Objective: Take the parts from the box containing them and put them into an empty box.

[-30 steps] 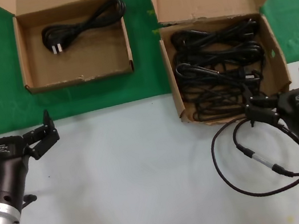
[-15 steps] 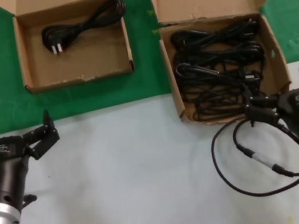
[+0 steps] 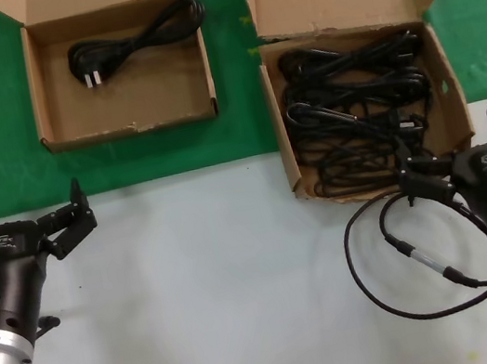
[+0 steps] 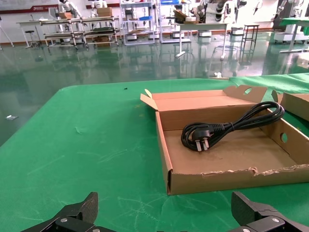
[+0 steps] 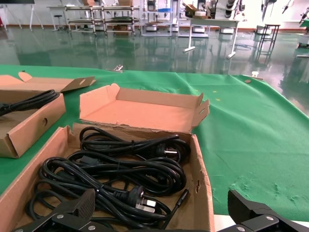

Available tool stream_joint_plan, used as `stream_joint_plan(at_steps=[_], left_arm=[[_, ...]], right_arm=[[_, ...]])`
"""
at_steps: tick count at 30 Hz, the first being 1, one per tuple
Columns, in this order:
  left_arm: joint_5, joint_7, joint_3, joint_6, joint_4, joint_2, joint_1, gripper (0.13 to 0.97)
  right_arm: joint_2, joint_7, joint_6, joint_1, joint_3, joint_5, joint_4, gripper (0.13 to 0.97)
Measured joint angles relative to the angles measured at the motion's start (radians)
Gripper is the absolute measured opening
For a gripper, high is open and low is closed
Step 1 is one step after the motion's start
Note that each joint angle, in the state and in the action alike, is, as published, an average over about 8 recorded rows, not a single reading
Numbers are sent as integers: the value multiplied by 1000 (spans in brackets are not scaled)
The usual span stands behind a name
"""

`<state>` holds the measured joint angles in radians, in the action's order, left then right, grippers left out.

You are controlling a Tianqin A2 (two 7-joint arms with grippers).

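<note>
My right claw [image 3: 464, 150] hangs open at the full box's [image 3: 288, 157] near wall; its tangled cords [image 3: 358, 110] could snag and drag out together. My left claw [image 3: 24, 219] waits open.

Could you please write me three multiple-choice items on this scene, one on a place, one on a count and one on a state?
1. Where does the thin cable with the silver connector lie?
A. on the grey table by the right gripper
B. in the low box
C. on the green cloth

2. How many power cords lie in the low-walled box?
A. none
B. one
C. three

3. How does the left gripper stand?
A. shut on a cord
B. shut, empty
C. open, empty

Key: 1 A, it loops over the grey top beside that gripper. 2 B, a single cord lies inside. 3 C, its fingers are spread over the table edge, holding nothing.
</note>
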<state>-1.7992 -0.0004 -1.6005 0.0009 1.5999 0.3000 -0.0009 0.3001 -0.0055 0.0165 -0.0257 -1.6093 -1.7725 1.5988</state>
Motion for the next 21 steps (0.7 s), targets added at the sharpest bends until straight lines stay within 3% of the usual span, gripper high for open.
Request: stream_joint_plan(at_steps=[21], left_arm=[[0, 0, 0, 0, 0, 0, 0, 966]], right_arm=[[0, 0, 0, 0, 0, 0, 0, 966]])
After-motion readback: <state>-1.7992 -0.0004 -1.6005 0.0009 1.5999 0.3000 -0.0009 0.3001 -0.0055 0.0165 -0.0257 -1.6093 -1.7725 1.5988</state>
